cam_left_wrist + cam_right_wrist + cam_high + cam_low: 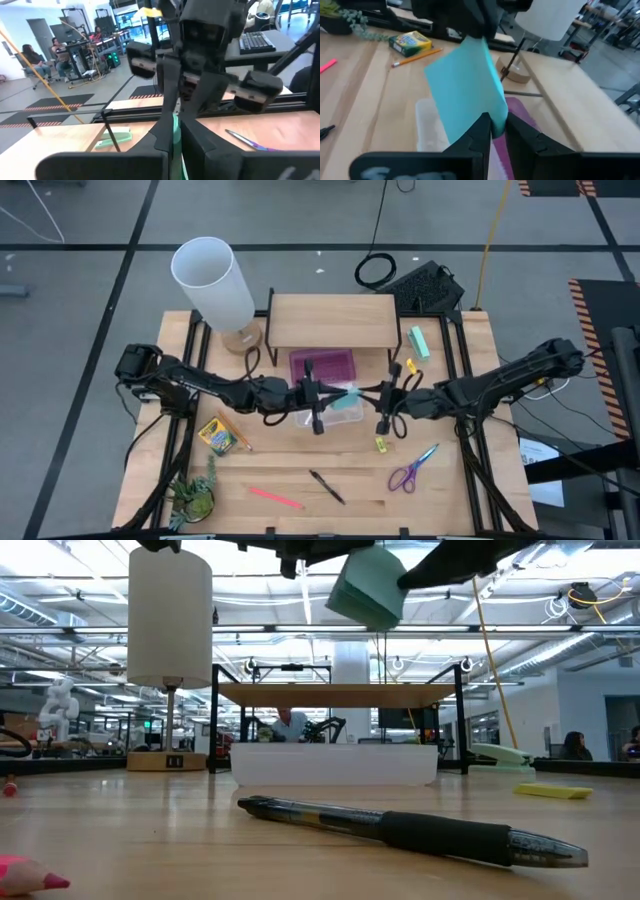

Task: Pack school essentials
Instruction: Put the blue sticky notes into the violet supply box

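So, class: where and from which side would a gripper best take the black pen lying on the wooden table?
Grip the black pen at mid-barrel from straight above, jaws across its width. It lies flat and diagonal, apart from the thin pink stick.
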`<state>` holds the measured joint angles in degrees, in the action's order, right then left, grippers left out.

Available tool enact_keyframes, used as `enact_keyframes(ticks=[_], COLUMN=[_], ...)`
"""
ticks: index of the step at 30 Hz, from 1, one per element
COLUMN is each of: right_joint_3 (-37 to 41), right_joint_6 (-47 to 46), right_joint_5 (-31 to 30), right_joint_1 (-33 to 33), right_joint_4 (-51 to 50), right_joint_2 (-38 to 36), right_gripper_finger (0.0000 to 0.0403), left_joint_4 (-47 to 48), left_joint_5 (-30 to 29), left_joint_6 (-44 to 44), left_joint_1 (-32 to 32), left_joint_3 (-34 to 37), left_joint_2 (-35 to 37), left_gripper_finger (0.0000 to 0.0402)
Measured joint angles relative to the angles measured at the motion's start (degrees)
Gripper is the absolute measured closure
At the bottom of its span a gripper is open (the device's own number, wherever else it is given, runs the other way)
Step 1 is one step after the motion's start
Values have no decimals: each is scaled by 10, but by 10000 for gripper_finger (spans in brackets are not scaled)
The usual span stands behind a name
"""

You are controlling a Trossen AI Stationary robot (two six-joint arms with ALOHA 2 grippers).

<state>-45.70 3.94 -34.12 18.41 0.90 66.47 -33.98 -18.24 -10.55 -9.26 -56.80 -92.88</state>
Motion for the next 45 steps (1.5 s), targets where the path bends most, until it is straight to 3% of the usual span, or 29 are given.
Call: enact_keyframes(ticks=[10, 20, 30, 36, 39, 45], right_joint_3=[0, 0, -1, 52, 95, 215], right_joint_6=[0, -2, -25, -52, -76, -46], right_joint_5=[-2, 0, 16, 14, 33, 203], right_joint_1=[0, 1, -1, -3, -3, -24], right_joint_4=[16, 15, 64, 102, 185, 486], right_joint_2=[20, -13, -16, -8, -13, 0], right_gripper_finger=[360, 353, 269, 231, 211, 153], left_joint_4=[33, 46, 87, 99, 99, 81], left_joint_5=[0, -14, -31, -33, -35, -24], left_joint_6=[1, 2, 28, 27, 14, 5], left_joint_1=[-6, -6, -15, -31, -42, -53], left_joint_3=[-1, -1, 0, 0, 0, 0], left_joint_2=[1, 19, 67, 68, 68, 68], left_gripper_finger=[385, 391, 394, 394, 394, 394])
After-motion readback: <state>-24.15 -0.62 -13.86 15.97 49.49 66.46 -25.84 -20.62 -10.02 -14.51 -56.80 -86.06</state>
